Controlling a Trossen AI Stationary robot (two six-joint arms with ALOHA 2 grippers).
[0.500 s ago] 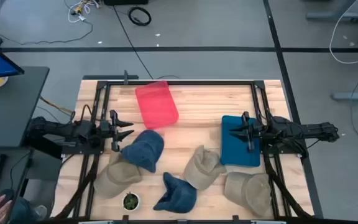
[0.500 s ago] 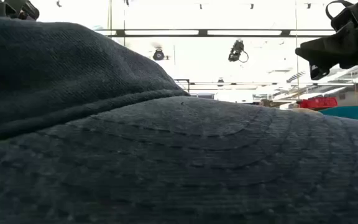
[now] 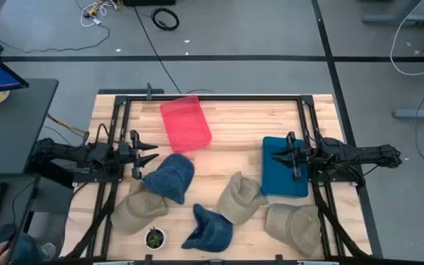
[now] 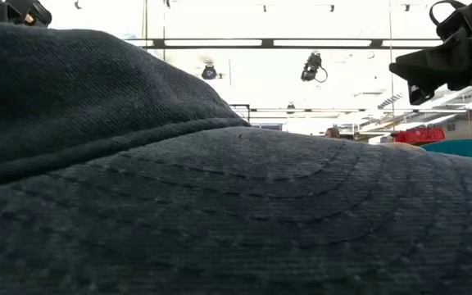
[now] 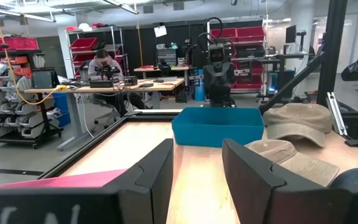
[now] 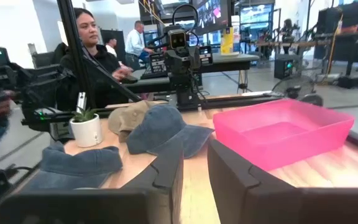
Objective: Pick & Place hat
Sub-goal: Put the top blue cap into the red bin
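The soft dark blue cloth cap (image 3: pixel 170 176) lies just at 4 o'clock from the open, empty left gripper (image 3: pixel 147 151). It looks light and floppy; pinch its stiffer brim.

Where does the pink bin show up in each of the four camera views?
High view: the pink bin sits at the table's far edge, left of centre.
Low view: it is hidden behind the blue hat that fills the picture.
Left wrist view: only a pink strip at lower left.
Right wrist view: large, at right.
Shared landmark: the blue bin, also in the left wrist view.
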